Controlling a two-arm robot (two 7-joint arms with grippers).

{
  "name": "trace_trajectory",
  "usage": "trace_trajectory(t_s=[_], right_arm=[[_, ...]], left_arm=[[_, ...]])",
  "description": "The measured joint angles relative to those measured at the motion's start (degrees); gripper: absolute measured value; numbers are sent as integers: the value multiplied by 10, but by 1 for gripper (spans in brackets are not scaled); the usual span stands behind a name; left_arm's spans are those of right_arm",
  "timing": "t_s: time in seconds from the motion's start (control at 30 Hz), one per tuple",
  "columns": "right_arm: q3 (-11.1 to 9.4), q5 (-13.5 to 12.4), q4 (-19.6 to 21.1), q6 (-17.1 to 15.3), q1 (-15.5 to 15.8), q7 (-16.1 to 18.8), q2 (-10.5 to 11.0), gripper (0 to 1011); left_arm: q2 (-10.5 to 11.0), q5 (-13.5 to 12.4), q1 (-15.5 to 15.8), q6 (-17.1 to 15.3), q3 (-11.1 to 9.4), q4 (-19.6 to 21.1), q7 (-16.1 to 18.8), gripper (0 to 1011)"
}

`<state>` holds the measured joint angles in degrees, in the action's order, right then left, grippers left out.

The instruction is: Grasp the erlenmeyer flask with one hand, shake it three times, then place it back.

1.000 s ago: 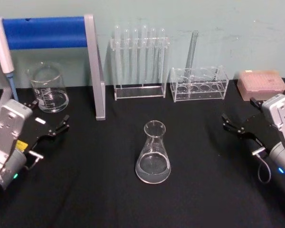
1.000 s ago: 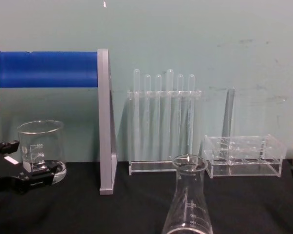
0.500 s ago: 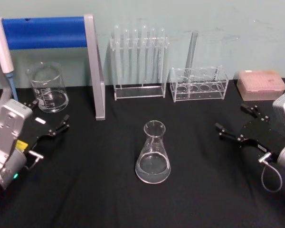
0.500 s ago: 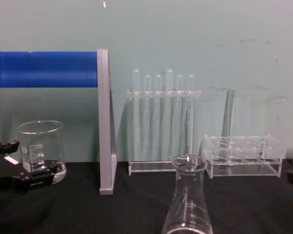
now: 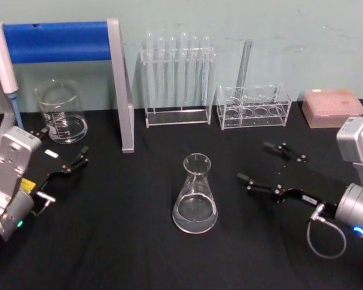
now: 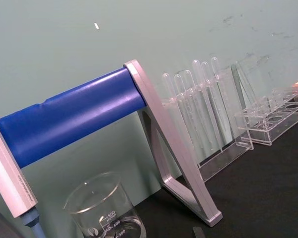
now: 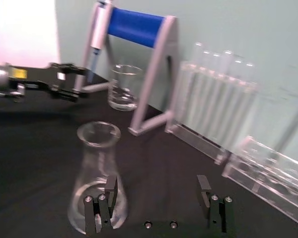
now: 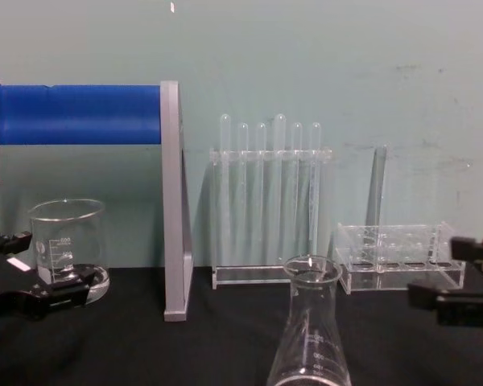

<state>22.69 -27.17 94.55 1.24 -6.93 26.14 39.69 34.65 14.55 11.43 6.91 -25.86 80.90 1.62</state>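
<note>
The erlenmeyer flask (image 5: 195, 196) stands upright in the middle of the black table, clear glass with a little liquid in it. It also shows low in the chest view (image 8: 310, 342). My right gripper (image 5: 255, 162) is open, reaching in from the right, its fingertips a short way right of the flask and apart from it. In the right wrist view the flask (image 7: 97, 173) stands behind one finger of the open gripper (image 7: 157, 189), off to the side of the gap. My left gripper (image 5: 63, 147) rests open at the table's left, near the beaker.
A glass beaker (image 5: 60, 112) stands back left under a blue-barred stand (image 5: 66, 39) that holds a pipette (image 5: 3, 57). A rack of test tubes (image 5: 178, 78), a second clear rack (image 5: 254, 106) and a pink tip box (image 5: 333, 107) line the back.
My right gripper has swung left and forward from the table's right edge toward the flask, staying open. The left arm and the flask have not moved.
</note>
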Motion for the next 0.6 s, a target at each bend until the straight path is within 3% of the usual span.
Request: trace_trajectory(t_s=[0.2,0.6], right_arm=[[12,-10,-4,-9,-11,43,-15,1000],[41,-26,-42,-28,-46,97,-51,1000]], left_arm=[[0,0,0,0,0,0,0,1001],[0,0,0,0,0,0,0,1001]])
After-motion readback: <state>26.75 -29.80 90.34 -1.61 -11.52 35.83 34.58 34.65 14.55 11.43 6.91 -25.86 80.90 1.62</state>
